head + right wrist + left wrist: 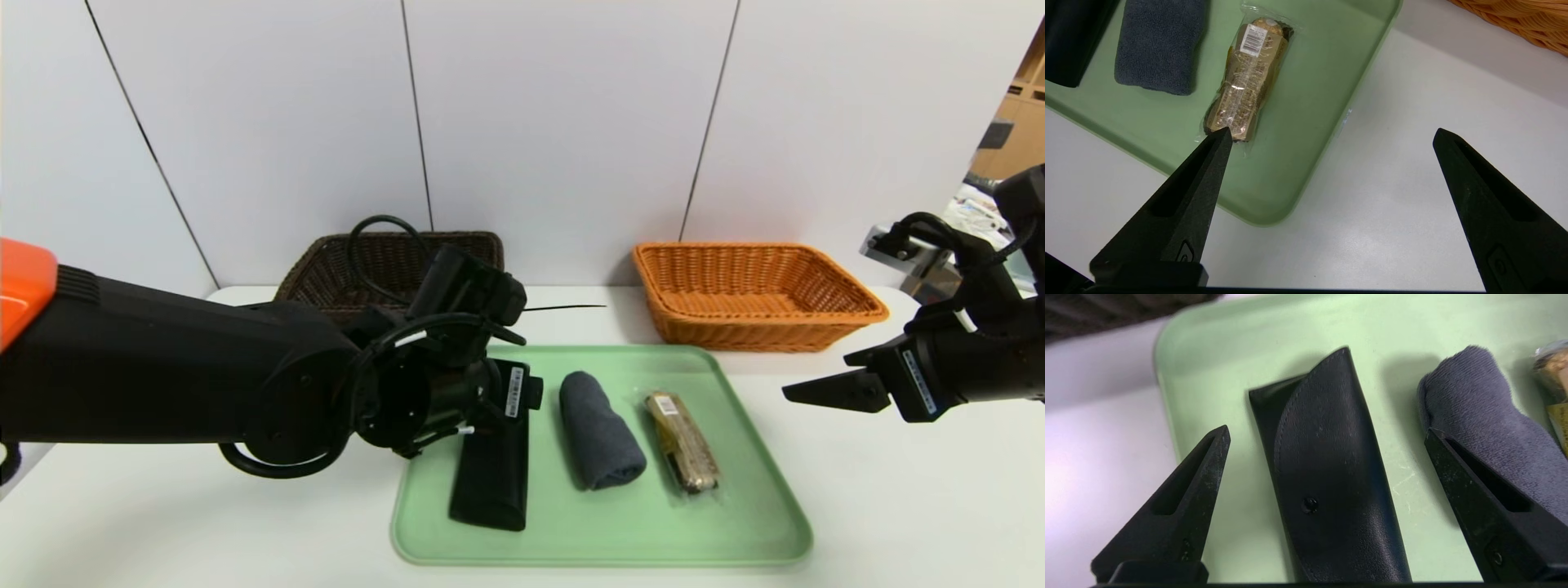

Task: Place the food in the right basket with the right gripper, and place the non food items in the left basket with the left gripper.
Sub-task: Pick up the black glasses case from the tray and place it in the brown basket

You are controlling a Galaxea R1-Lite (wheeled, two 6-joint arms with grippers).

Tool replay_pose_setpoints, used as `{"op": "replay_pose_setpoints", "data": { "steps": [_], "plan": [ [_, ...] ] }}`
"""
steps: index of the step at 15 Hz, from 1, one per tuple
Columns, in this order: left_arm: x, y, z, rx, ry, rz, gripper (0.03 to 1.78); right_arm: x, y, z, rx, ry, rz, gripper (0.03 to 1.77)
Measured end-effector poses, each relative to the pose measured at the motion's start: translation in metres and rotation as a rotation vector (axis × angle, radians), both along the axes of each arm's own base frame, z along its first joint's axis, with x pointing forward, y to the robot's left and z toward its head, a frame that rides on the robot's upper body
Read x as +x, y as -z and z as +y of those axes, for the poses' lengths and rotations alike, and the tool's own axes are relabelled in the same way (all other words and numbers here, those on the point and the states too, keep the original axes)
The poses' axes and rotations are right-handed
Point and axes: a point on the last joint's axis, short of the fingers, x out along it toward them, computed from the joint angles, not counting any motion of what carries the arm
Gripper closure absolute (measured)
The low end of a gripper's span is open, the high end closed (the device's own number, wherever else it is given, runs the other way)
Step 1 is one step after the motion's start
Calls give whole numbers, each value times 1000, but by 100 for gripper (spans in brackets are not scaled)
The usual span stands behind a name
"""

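- Green tray (759, 523) on the white table (898, 506) holds three things in a row: black glasses case (490, 482), rolled grey cloth (600, 441), wrapped snack bar (682, 441) with white barcode label.
- Dark brown wicker basket (326, 273) at the wall behind the left arm; nothing visible inside, though arm and cable hide much of it.
- Orange wicker basket (816, 318) at the wall beyond the right gripper; the interior that shows is bare weave.
- Left gripper (1327, 437) hangs over the tray's left part, jaws spread wide, holding nothing. Glasses case lies between and under its fingertips, cloth roll just beside the finger (1474, 490) on the cloth side.
- Right gripper (1331, 134) hovers off the tray's right edge, above bare table, jaws spread wide, empty. Snack bar sits on the tray off to its left, apart from it.
- Left wrist view alone shows the case's stitched flap and snap stud; head view has the far end of the case hidden by the arm.
- Right wrist view alone shows the barcode and clear wrap seam plainly, plus a corner of orange basket.
- Only the head view shows both baskets and both arms together.
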Motion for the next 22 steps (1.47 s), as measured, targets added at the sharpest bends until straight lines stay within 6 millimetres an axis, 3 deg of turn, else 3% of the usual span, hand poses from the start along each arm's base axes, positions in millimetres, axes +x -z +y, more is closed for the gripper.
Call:
{"op": "replay_pose_setpoints", "data": {
  "steps": [11, 20, 22],
  "plan": [
    [8, 34, -10, -18, -84, 107, 12, 1, -2, 0, 3, 1, -5, 10],
    [8, 41, -10, -8, -88, 125, 12, 1, -1, 1, 4, -1, -2, 10],
    [8, 42, -10, -7, -87, 128, 37, 1, -1, 1, 5, -1, -1, 10]
  ]
}}
